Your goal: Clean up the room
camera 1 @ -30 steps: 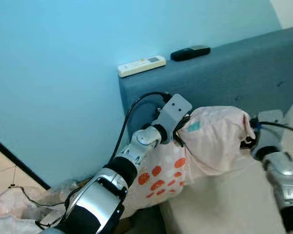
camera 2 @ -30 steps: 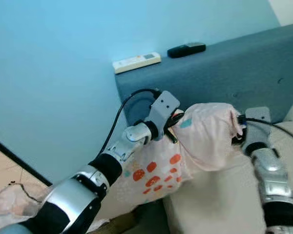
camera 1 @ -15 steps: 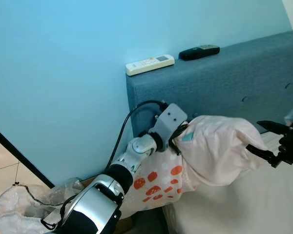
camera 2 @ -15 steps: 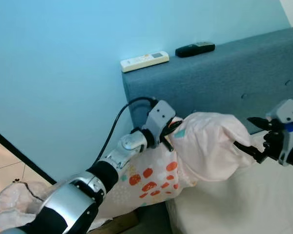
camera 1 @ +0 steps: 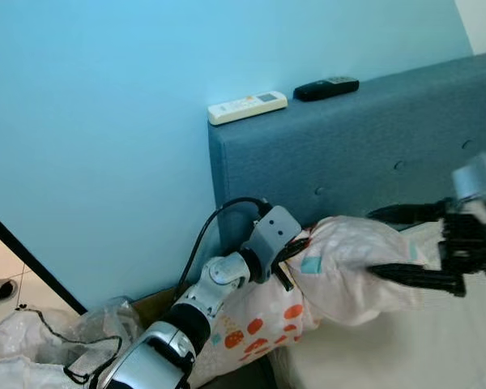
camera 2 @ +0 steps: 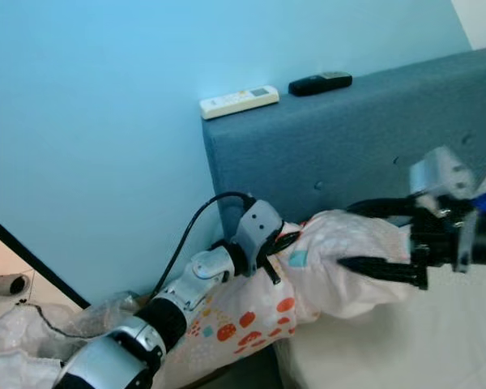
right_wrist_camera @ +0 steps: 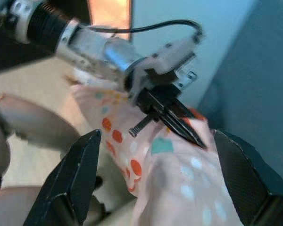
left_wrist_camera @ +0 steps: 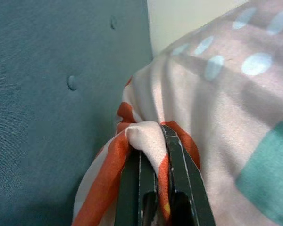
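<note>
While your left arm reaches up and to the right from the lower left of the scene, its left gripper (camera 1: 296, 258) sits at the middle of the pillow's far edge, close against the blue headboard (camera 1: 348, 154). Your left wrist view shows the two black fingers (left_wrist_camera: 179, 188) pressed nearly together on a bunched fold of the pillow's pink and orange fabric, so this gripper is clamped on the pillow.

Your right arm enters from the right edge, with its forearm roughly level. The right gripper (camera 1: 397, 243) points left toward the pillow's right end. Its jaws stand wide apart: one finger lies along the far side of the pillow near the headboard, the other along the near side. In your right wrist view the two fingers (right_wrist_camera: 73, 179) frame the pillow with the fabric between them. You cannot tell from the pictures whether either finger touches the fabric.

The pillow lies across the left end of the cream mattress (camera 1: 405, 348), at the foot of the headboard, and its spotted left part hangs over the mattress edge.

A white remote (camera 1: 247, 107) and a black remote (camera 1: 326, 87) lie on top of the headboard, near each other but apart. A light plastic bag (camera 1: 40, 344) lies on the floor at the lower left, against the blue wall (camera 1: 105, 121).
</note>
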Tool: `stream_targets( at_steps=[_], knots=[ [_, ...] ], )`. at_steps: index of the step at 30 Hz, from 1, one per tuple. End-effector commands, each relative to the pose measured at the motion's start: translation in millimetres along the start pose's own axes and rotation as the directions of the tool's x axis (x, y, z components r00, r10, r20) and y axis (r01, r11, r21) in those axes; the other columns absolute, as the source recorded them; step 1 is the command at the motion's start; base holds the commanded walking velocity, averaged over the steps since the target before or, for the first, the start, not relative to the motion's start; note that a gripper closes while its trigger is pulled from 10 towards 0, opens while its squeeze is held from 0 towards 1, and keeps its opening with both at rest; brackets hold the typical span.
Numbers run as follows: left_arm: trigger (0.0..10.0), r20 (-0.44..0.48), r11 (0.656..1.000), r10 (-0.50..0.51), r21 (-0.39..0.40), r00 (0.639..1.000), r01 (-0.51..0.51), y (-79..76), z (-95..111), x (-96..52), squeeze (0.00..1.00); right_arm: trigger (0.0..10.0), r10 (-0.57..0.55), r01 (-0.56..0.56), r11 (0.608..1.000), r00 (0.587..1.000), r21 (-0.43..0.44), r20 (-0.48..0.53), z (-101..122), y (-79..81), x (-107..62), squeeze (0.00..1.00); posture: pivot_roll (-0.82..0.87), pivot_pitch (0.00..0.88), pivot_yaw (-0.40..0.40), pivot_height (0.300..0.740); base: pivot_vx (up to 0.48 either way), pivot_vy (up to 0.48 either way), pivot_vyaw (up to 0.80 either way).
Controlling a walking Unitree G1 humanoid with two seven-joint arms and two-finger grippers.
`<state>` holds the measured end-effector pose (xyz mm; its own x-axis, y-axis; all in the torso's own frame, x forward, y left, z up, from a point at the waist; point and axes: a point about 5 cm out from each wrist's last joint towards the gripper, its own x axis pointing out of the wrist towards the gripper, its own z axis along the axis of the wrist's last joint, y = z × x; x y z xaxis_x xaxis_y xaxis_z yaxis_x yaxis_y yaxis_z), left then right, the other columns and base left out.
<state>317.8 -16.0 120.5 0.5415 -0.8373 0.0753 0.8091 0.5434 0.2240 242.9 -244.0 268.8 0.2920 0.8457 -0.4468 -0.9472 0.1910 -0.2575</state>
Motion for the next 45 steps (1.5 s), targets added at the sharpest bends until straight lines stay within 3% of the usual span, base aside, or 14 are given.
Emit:
stream_targets(
  at_steps=[1, 3, 4, 9, 21, 22, 23, 24, 33, 39, 40, 41, 42, 45],
  knots=[
    [10.0, 0.087, 0.996, -0.043, -0.072, 0.995, 0.049, -32.2, 8.3, 14.2, 0.00, 10.0, 0.104, -0.110, 0.992, 0.990, -0.061, -0.097, -1.9, 7.7, 14.4, 1.00, -0.17, 0.096, 0.018, 0.735, 0.000, 0.000, 0.00],
    [10.0, 0.088, 0.996, -0.045, -0.072, 0.995, 0.051, -33.1, 8.4, 14.3, 0.00, 10.0, 0.131, -0.147, 0.986, 0.977, -0.085, -0.168, -8.2, 9.4, 20.6, 1.00, -0.17, 0.093, 0.016, 0.735, 0.000, 0.000, 0.00],
    [10.0, 0.095, 0.996, -0.048, -0.073, 0.994, 0.055, -33.7, 9.8, 14.8, 0.00, 10.0, 0.171, -0.223, 0.966, 0.928, -0.127, -0.332, -25.4, 11.5, 29.6, 1.00, -0.17, 0.091, 0.016, 0.735, 0.000, 0.000, 0.00],
    [10.0, 0.108, 0.996, -0.052, -0.070, 0.993, 0.059, -32.6, 13.2, 16.0, 0.00, 10.0, 0.174, -0.299, 0.934, 0.858, -0.195, -0.483, -43.9, 9.4, 40.3, 1.00, -0.17, 0.093, 0.009, 0.735, 0.000, 0.000, 0.00],
    [10.0, 0.125, 0.996, -0.040, -0.074, 0.991, 0.049, -28.8, 16.5, 14.1, 0.00, 10.0, -0.039, -0.189, 0.871, 0.894, -0.454, -0.447, -42.8, -15.8, 74.8, 1.00, -0.16, 0.096, 0.000, 0.735, 0.000, 0.000, 0.00],
    [10.0, 0.128, 0.996, -0.041, -0.073, 0.991, 0.050, -28.6, 16.9, 13.9, 0.00, 10.0, -0.068, -0.183, 0.862, 0.883, -0.473, -0.464, -46.3, -17.5, 77.7, 0.56, -0.16, 0.096, -0.001, 0.735, 0.000, 0.000, 0.00],
    [10.0, 0.128, 0.996, -0.041, -0.073, 0.991, 0.050, -28.6, 16.9, 13.9, 0.00, 10.0, -0.068, -0.183, 0.862, 0.883, -0.473, -0.464, -46.3, -17.5, 77.7, 0.56, -0.16, 0.096, -0.001, 0.735, 0.000, 0.000, 0.00],
    [10.0, 0.135, 0.996, -0.042, -0.072, 0.990, 0.052, -27.9, 18.6, 14.1, 0.00, 10.0, -0.129, -0.186, 0.843, 0.841, -0.504, -0.526, -54.9, -23.0, 80.3, 0.00, -0.16, 0.094, -0.002, 0.735, 0.000, 0.000, 0.00],
    [10.0, 0.148, 0.996, -0.041, -0.072, 0.988, 0.052, -27.6, 22.4, 16.2, 0.00, 10.0, -0.250, -0.201, 0.821, 0.715, -0.534, -0.653, -71.3, -38.3, 68.2, 0.00, -0.16, 0.096, -0.010, 0.735, 0.000, 0.000, 0.00],
    [10.0, 0.152, 0.996, -0.043, -0.076, 0.988, 0.055, -29.2, 22.8, 16.4, 0.00, 10.0, -0.293, -0.168, 0.824, 0.691, -0.541, -0.661, -76.1, -45.2, 65.2, 0.00, -0.16, 0.094, -0.011, 0.735, 0.000, 0.000, 0.00],
    [10.0, 0.155, 0.995, -0.043, -0.078, 0.987, 0.056, -29.2, 23.4, 16.5, 0.00, 3.9, -0.297, -0.167, 0.825, 0.686, -0.540, -0.664, -79.6, -45.1, 65.7, 0.00, -0.16, 0.094, -0.011, 0.735, 0.000, 0.000, 0.00],
    [10.0, 0.157, 0.995, -0.043, -0.079, 0.987, 0.056, -29.1, 23.9, 16.7, 0.00, 3.9, -0.297, -0.168, 0.825, 0.683, -0.539, -0.667, -81.9, -44.6, 66.2, 0.00, -0.16, 0.094, -0.011, 0.735, 0.000, 0.000, 0.00],
    [10.0, 0.160, 0.995, -0.040, -0.081, 0.986, 0.054, -28.2, 24.6, 16.8, 0.00, 0.0, -0.295, -0.171, 0.827, 0.680, -0.536, -0.671, -85.0, -43.8, 67.1, 0.00, -0.16, 0.094, -0.011, 0.735, 0.000, 0.000, 0.00],
    [10.0, 0.165, 0.995, -0.030, -0.089, 0.986, 0.045, -25.8, 26.0, 16.8, 0.00, 0.0, -0.300, -0.161, 0.829, 0.681, -0.536, -0.668, -89.4, -43.6, 70.1, 0.00, -0.16, 0.094, -0.012, 0.735, 0.000, 0.000, 0.00]
  ],
)
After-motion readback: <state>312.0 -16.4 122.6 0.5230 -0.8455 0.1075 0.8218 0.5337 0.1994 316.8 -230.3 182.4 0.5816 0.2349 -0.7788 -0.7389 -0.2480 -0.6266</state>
